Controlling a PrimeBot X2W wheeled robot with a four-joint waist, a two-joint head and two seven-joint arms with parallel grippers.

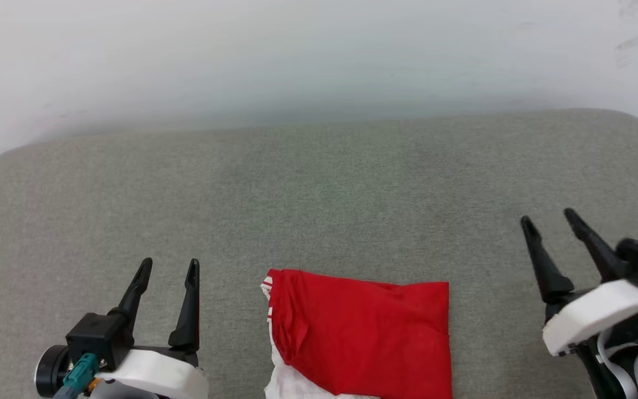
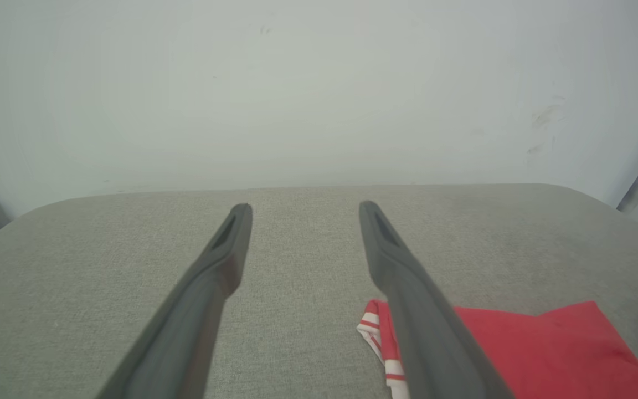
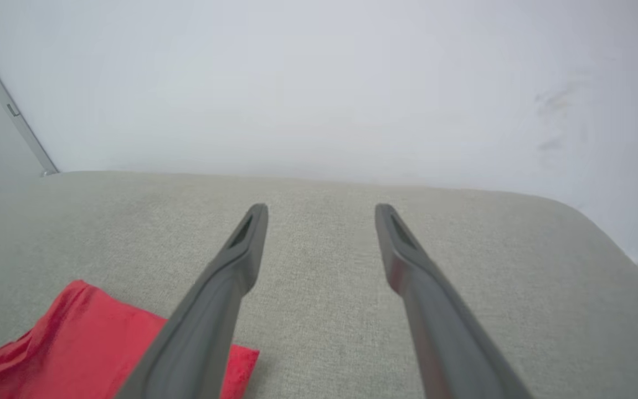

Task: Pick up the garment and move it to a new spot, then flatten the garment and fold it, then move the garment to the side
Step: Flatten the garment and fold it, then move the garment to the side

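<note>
Here's your picture: the garment (image 1: 363, 327) lies on the grey fabric-covered table (image 1: 319, 194), right at the near edge and roughly in the middle, between your two arms. It reads as a compact red block with fairly straight top and right edges. Striped trim (image 1: 267, 288) peeks out on its left side, and a bit of white sleeve (image 1: 291, 382) shows at the lower left corner. No lettering is on show, so the front looks tucked inside or face down.

Your left pincer (image 1: 169, 261) hovers just left of the shirt, fingers spread wide, nothing between them. The left wrist view confirms it: bare table between the two fingers, the shirt's striped corner off to one side. Your right pincer (image 1: 548, 217) sits well off to the right and a little farther back, also wide open and empty, with the red corner low in the right wrist view.

My read: the fold looks done, so you're at the last step, shifting the shirt aside. The next move calls for a grip through all the layers at an edge, ideally both pincers together, then a low slide so the fold doesn't spill open. Watch that loose white sleeve; it could drag.
</note>
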